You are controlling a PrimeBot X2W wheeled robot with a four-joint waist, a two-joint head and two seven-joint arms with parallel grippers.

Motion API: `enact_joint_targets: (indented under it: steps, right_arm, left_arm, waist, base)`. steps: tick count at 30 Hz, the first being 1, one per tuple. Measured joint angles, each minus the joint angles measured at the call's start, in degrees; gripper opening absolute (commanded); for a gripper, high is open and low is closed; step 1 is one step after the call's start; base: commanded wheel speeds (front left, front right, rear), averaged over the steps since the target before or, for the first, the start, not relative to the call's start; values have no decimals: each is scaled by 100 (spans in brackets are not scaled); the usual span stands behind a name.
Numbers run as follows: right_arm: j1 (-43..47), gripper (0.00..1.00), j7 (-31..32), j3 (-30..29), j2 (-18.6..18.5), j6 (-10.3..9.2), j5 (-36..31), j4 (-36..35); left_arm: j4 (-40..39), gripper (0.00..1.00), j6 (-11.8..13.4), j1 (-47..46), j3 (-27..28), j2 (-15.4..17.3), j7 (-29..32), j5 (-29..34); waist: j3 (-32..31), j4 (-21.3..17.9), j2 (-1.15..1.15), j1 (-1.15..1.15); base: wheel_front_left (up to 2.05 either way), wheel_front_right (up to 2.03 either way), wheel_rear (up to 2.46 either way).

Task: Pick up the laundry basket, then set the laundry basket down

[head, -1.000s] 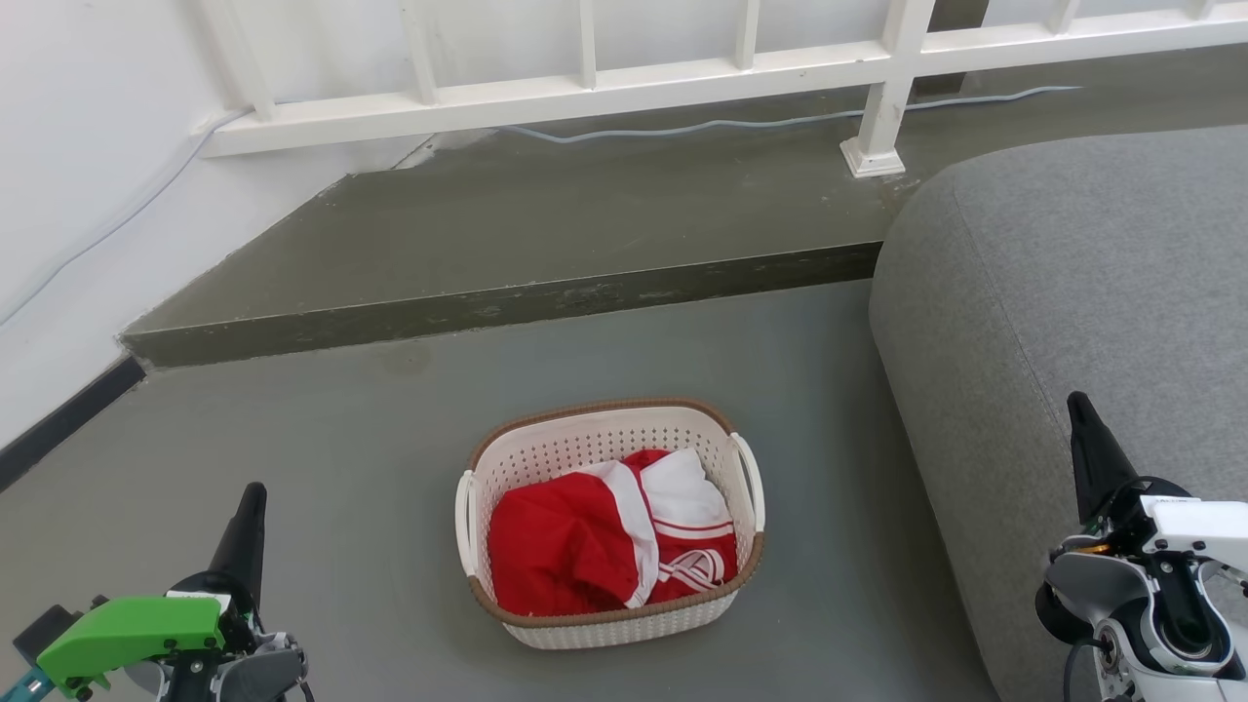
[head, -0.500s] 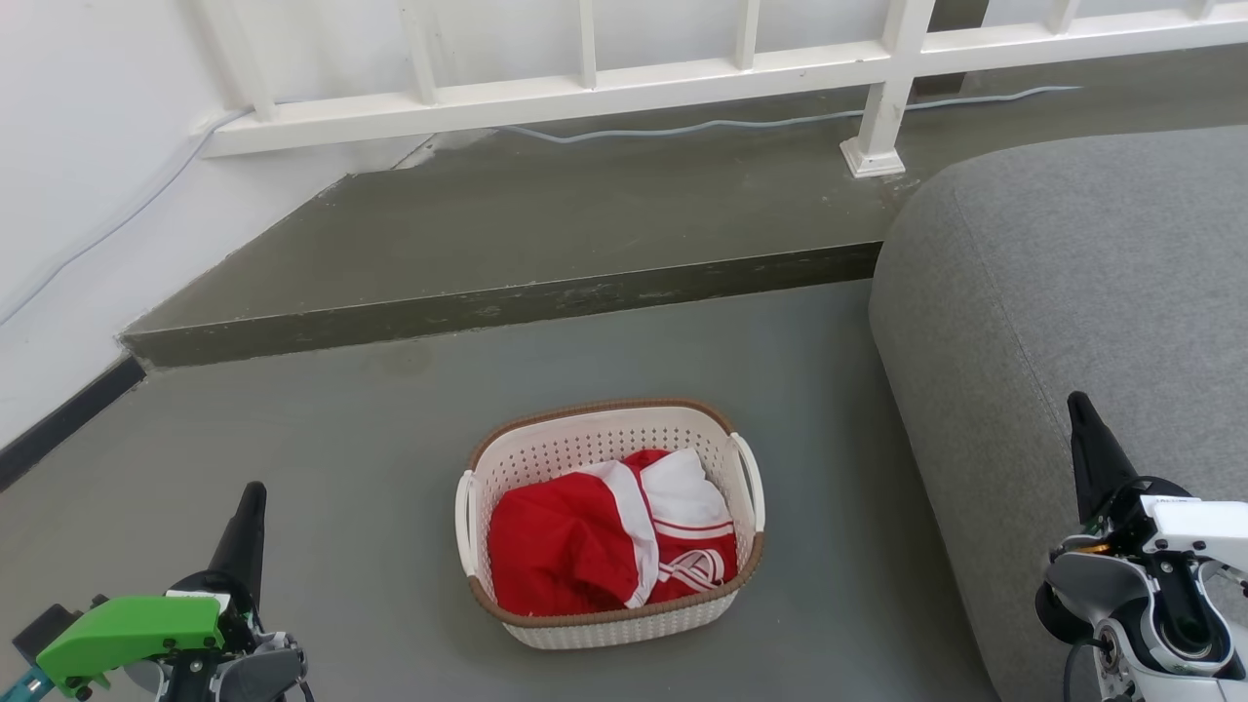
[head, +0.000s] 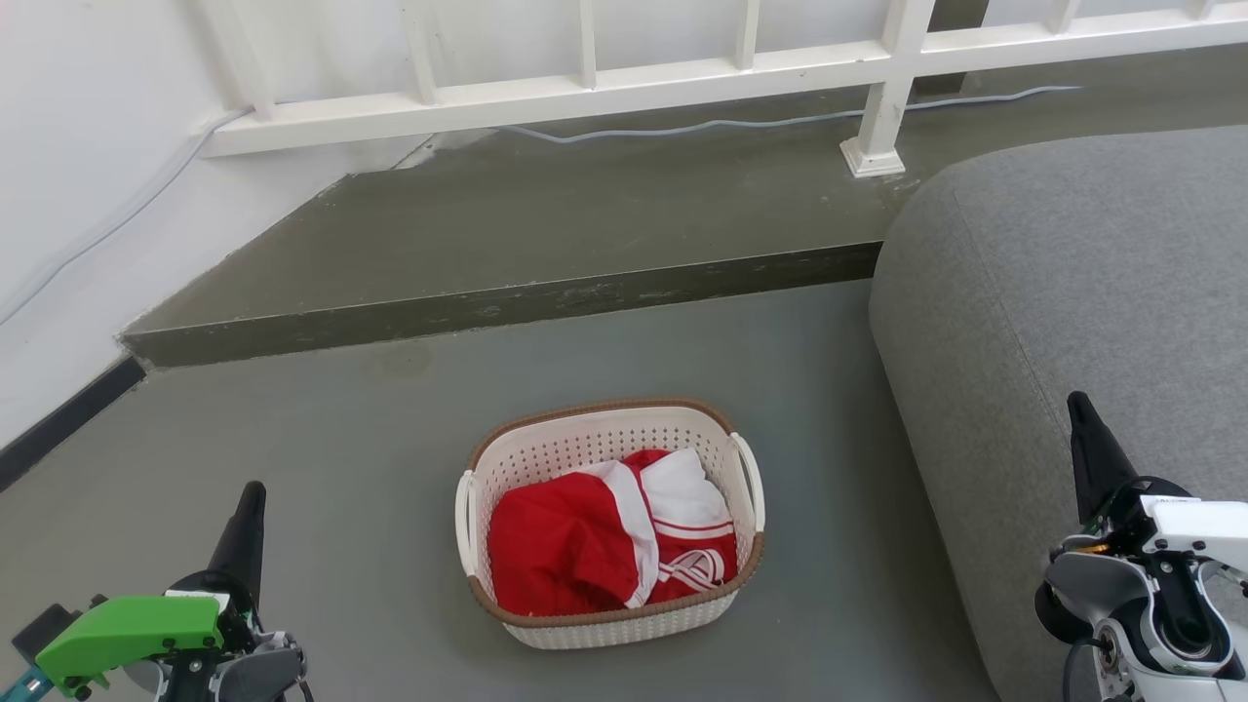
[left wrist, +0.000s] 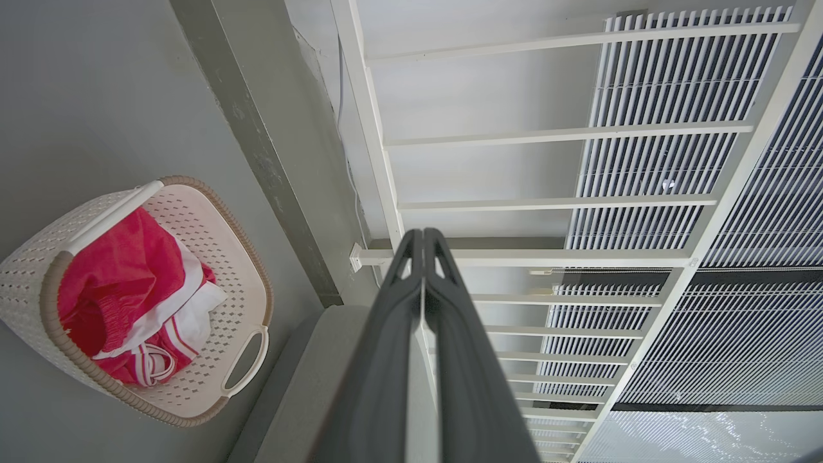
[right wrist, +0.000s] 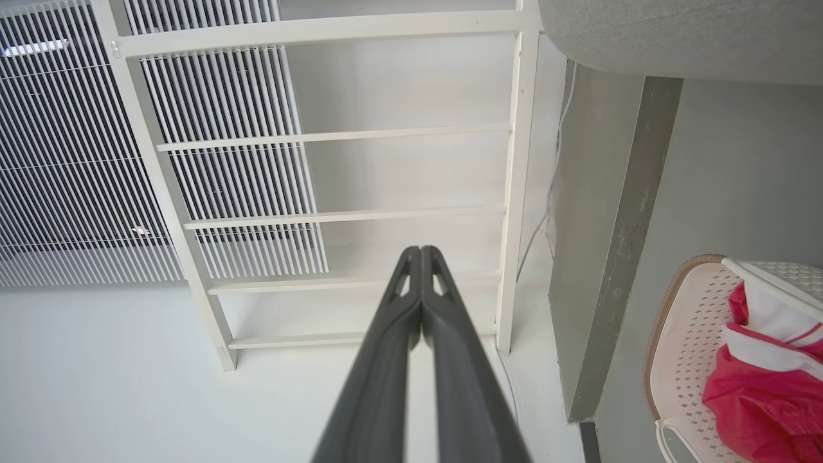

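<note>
The laundry basket [head: 600, 404] rests on the floor [head: 370, 458]; left gripper [head: 253, 490] and right gripper [head: 1075, 400] both closed tight, empty.

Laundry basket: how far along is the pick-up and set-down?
Done: nothing that shows; the laundry basket stands on the floor, red and white clothes inside. In hand: nothing; the left gripper and right gripper are shut, empty and apart from it on either side. To do: grasp its side handles, lift, then set it down.
</note>
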Motion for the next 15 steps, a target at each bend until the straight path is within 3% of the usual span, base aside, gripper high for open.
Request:
enact_joint_targets:
  steps: [15]
  right_arm:
    - [-1,0,16,-5,7,0,-1,-2]
  left_arm:
    - [-2,0,-1,-1,10,-2,0,0]
  waist:
    - [1,1,0,0]
  base:
    - [0,0,0]
